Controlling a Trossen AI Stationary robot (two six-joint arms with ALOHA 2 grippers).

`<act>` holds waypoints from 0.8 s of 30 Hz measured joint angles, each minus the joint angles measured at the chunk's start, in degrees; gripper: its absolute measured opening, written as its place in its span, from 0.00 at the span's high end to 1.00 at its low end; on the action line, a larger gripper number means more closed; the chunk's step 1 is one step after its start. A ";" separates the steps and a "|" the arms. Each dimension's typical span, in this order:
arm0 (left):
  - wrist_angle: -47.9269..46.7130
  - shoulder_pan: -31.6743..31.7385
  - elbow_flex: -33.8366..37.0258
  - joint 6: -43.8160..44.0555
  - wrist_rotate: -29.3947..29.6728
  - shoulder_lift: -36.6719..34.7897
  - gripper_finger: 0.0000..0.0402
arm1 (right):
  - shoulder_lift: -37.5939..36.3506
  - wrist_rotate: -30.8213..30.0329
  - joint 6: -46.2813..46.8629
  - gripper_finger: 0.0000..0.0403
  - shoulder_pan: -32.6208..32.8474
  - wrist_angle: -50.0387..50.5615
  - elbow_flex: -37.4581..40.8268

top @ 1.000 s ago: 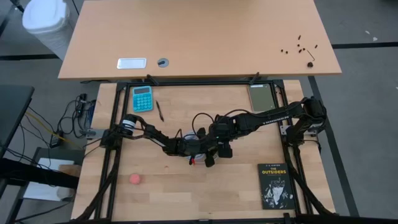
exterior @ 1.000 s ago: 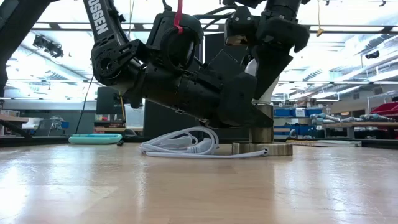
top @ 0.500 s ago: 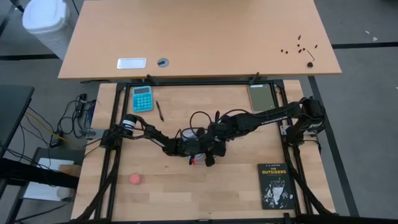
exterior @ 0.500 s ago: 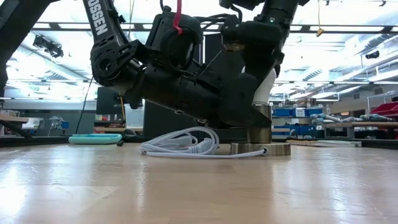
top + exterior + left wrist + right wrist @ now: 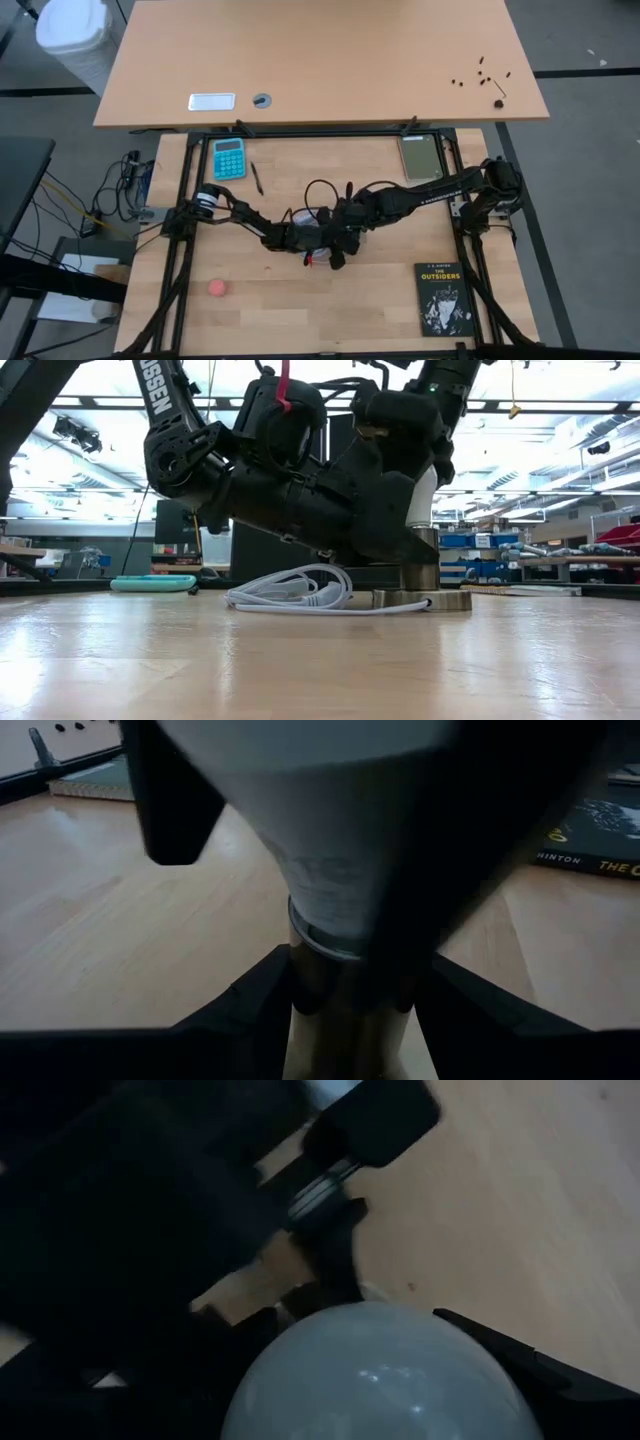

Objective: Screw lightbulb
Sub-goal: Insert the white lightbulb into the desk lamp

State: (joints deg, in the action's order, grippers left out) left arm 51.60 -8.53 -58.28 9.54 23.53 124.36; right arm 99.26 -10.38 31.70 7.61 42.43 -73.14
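The white frosted lightbulb (image 5: pixel 335 850) stands upright in a metal socket column (image 5: pixel 420 556). The column rises from a round metal base disc (image 5: pixel 421 600) that lies flat on the table, with a white cord (image 5: pixel 290 592) coiled beside it. My left gripper (image 5: pixel 355 1015) reaches in low from the table's left and is shut on the socket column. My right gripper (image 5: pixel 385 1370) comes down from above and is shut on the bulb's dome (image 5: pixel 375 1375). In the high view both grippers meet at mid-table (image 5: pixel 325 236) and hide the bulb. My left gripper pinches the metal socket column (image 5: pixel 345 975) between its two fingers (image 5: pixel 250 1005), just under the bulb's neck. The fingers lie nearly level, coming from the table's left. The base disc rests on the table. My right gripper has the bulb's wide dome (image 5: pixel 300 1370) between its two fingers (image 5: pixel 520 1370), one on each side. The fingers point steeply down from above. The bulb stands upright with its base in the socket.
A dark book (image 5: pixel 443 298) lies at the near right and a pink ball (image 5: pixel 217 288) at the near left. A teal calculator (image 5: pixel 229 158) and a pen (image 5: pixel 256 177) sit at the far left, a green pad (image 5: pixel 420 155) at the far right.
My right gripper has rolled about the bulb's upright axis while staying on the bulb; in the low view its body has swung round above the socket. My left gripper and the base disc have kept still.
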 joint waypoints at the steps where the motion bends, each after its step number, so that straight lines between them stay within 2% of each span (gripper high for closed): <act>1: 0.00 0.03 0.00 0.22 0.25 0.00 0.54 | 0.03 -0.12 -0.08 0.30 0.34 0.06 0.00; 13: -0.36 0.19 0.02 1.25 0.81 -0.13 0.54 | -0.31 -1.81 -5.69 0.13 0.99 0.98 0.15; 24: -0.81 0.21 0.03 -0.49 -0.70 -0.13 0.54 | -5.22 -2.29 -7.90 0.12 1.27 5.12 0.07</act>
State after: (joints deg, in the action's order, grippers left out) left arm 50.79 -8.32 -58.25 9.04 22.83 124.22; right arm 94.05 -12.67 23.80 8.88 47.55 -73.08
